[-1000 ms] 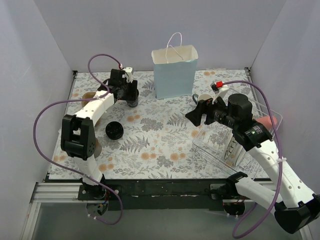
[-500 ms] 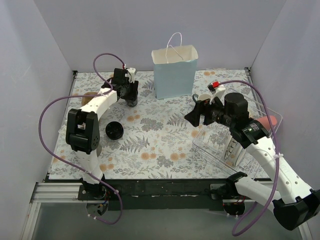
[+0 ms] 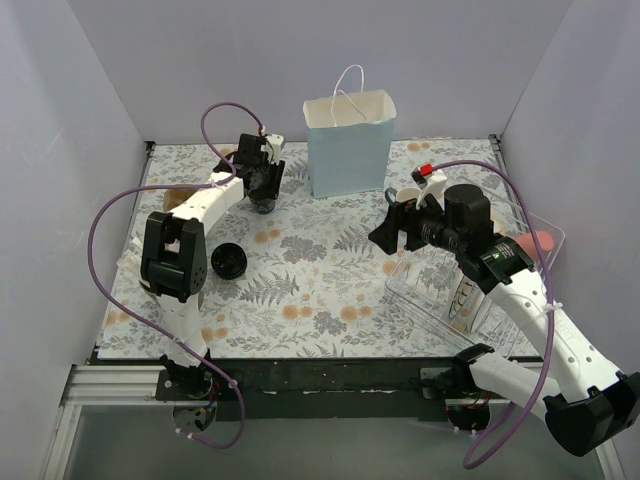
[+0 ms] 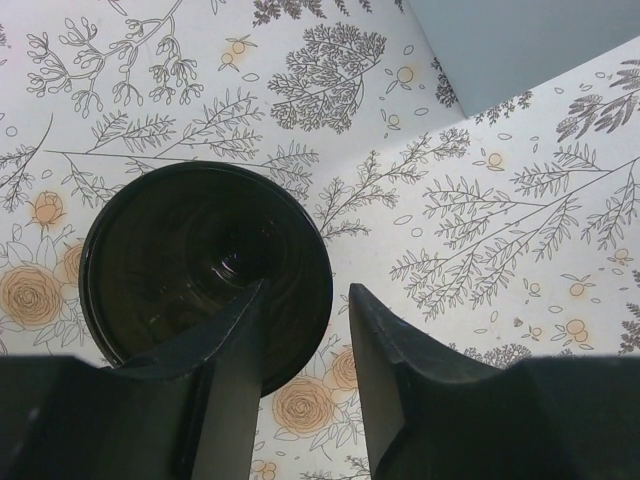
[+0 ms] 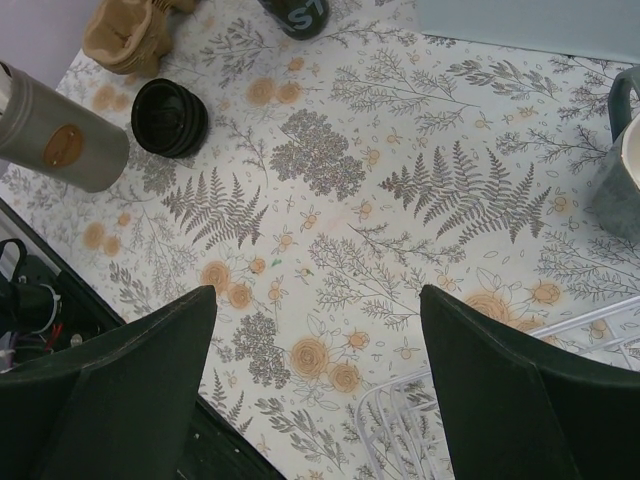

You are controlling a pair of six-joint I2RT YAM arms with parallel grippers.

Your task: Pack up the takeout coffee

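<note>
Two fingers (image 4: 225, 370) barely apart (nothing held): the left gripper (image 4: 307, 290) hangs off-centre over the takeout coffee (image 4: 180, 250), lower left of frame. Descending like this could clip it and tip it.

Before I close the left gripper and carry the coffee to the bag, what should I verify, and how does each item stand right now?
1. The left gripper is open: ok, nothing between its fingers.
2. It is centred over the takeout coffee: not ok. In the wrist view the gap sits at the right edge of the cup, and one finger overlaps the cup.
3. Coffee upright: ok; lid on: not ok, the cup is open.
4. The light-blue paper bag stands upright, mouth open: ok.
5. Room inside the bag: cannot tell, its interior is hidden.
6. The right gripper is out of the way: ok, open, near the grey mug.
</note>
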